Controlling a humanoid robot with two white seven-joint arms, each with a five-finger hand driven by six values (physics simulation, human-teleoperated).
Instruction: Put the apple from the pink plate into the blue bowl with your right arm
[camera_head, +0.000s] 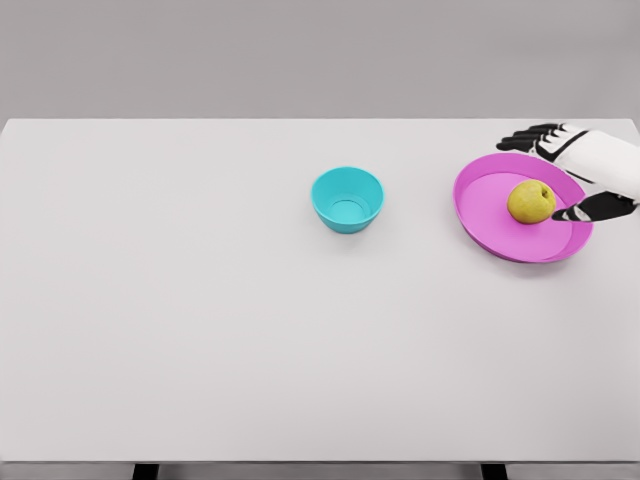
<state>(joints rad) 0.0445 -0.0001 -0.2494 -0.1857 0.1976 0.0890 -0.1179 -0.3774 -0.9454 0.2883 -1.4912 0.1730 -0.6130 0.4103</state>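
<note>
A yellow-green apple (530, 201) lies on the pink plate (490, 215) at the right of the white table. My right hand (553, 172) hovers over the plate's far right side, just right of the apple. Its black fingers (528, 136) are spread above the plate's back rim and its thumb (580, 211) reaches toward the apple's right side. It holds nothing. The blue bowl (347, 199) stands upright and empty near the table's middle, well left of the plate. My left arm does not show.
The white table (200, 320) stretches wide to the left and front of the bowl and plate. Its front edge runs along the bottom of the view.
</note>
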